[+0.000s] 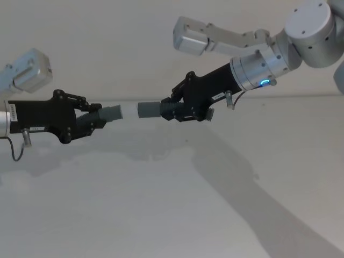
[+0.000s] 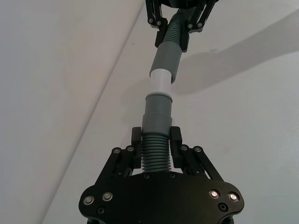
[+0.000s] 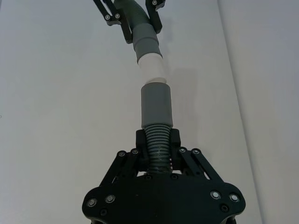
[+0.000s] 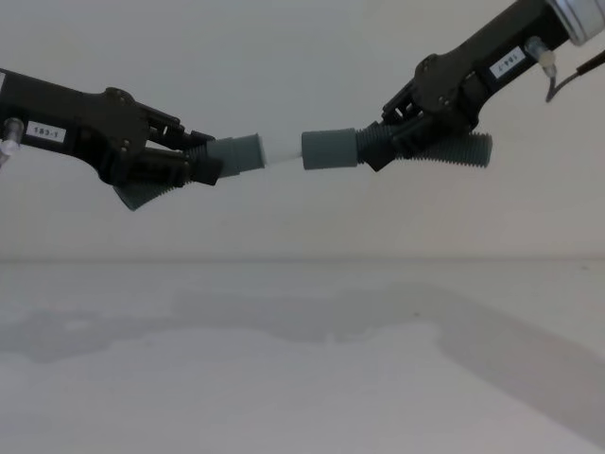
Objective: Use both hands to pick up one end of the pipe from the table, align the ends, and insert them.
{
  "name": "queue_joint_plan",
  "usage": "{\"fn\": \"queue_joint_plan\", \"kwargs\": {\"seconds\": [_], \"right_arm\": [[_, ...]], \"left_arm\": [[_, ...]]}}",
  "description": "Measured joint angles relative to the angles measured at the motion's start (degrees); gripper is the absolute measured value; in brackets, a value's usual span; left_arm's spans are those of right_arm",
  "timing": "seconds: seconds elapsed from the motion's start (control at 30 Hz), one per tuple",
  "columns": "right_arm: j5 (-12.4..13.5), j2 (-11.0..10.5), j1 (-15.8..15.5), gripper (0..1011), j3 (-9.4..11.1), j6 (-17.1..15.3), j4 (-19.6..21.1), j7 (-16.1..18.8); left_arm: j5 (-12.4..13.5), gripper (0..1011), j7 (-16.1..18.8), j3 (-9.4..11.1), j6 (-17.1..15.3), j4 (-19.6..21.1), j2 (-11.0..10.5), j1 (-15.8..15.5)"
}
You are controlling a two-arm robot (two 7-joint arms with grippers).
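Counted across the views, two hose pieces are present, two grippers, and one tabletop (image 1: pixel 161 215).

Item one: left hose piece (image 4: pixel 203 163), dark corrugated, ending in a grey cuff (image 4: pixel 236 153) from which a narrower white tip (image 4: pixel 282 159) projects. It is held above the tabletop by the left gripper (image 4: pixel 184 156), whose fingers pinch the corrugated section just behind the cuff. That gripper reaches in from the left, its body nearly level and pointing toward the centre.

Item two: right hose piece (image 4: pixel 454 149), also corrugated, ending in a plain grey socket cuff (image 4: pixel 329 148). The right gripper (image 4: pixel 397 132) comes down from the upper right at a slant; its fingers clamp the ribbed section directly behind the socket, and the free tail of the hose sticks out beyond the gripper to the right.

Both pieces are clear of the tabletop, held in mid-air near the middle of the scene. The white tip points at the socket mouth but has not entered it; from the wrist views it appears just short of it, with all of the white length still exposed between the two cuffs. The two pieces sit at a slight angle to each other, not quite in one line.
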State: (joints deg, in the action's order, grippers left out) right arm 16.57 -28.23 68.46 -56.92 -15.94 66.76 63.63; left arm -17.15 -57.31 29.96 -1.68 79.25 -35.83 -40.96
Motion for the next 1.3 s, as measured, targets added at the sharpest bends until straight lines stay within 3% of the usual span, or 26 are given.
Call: {"fn": "queue_joint_plan", "kwargs": {"seconds": [1.3], "right_arm": [[1.0,-0.2,1.0,258,-0.6,-0.5,0.5,0.6]], "left_arm": [[0.0,323,0.0,0.0,0.0,0.0,0.0,0.0]]}}
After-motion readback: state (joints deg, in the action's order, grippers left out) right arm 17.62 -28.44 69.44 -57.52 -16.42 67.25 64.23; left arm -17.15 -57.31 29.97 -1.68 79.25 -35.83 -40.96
